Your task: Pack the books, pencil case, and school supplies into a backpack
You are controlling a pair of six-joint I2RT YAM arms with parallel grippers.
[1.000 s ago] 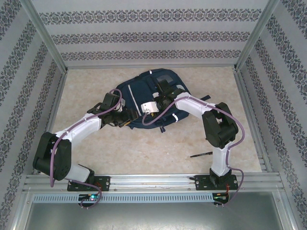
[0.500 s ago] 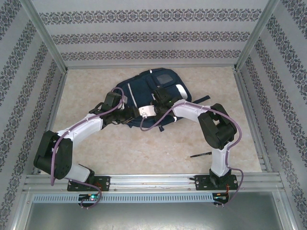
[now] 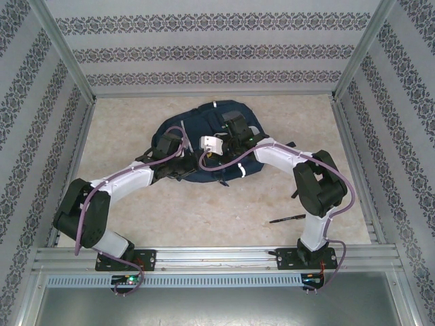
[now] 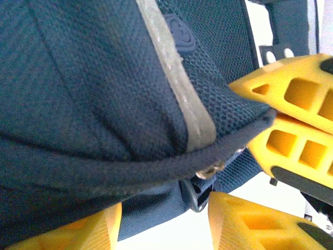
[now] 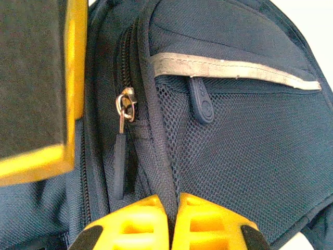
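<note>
Backpack [image 3: 197, 122] of dark navy fabric lies flat at the middle of the pale table [image 3: 204, 210], both arms reaching onto it. Right gripper [image 5: 171, 216] is pinched tight on a raised seam of the bag, its yellow fingertips [image 5: 140, 221] pressed together just below the metal zip slider [image 5: 125, 104] and its long dark pull tab [image 5: 119, 166]. Left gripper [image 4: 161, 228] straddles the bag's piped lower edge, jaws partly apart; whether they press the cloth cannot be told, since the fabric drapes over them. Slim black pen [image 3: 285, 219] rests on the table well apart from the bag, near the right arm's base, so packing looks unfinished. The step in hand appears to be steadying the bag to work its zip; the next move likely calls for a fine grasp on the thin tab while the other side holds the soft cloth taut. Coarse woven nylon, open mesh pocket [image 5: 244, 140] and a pale grey reflective stripe [image 5: 234, 67] mark the limp, rounded shell
</note>
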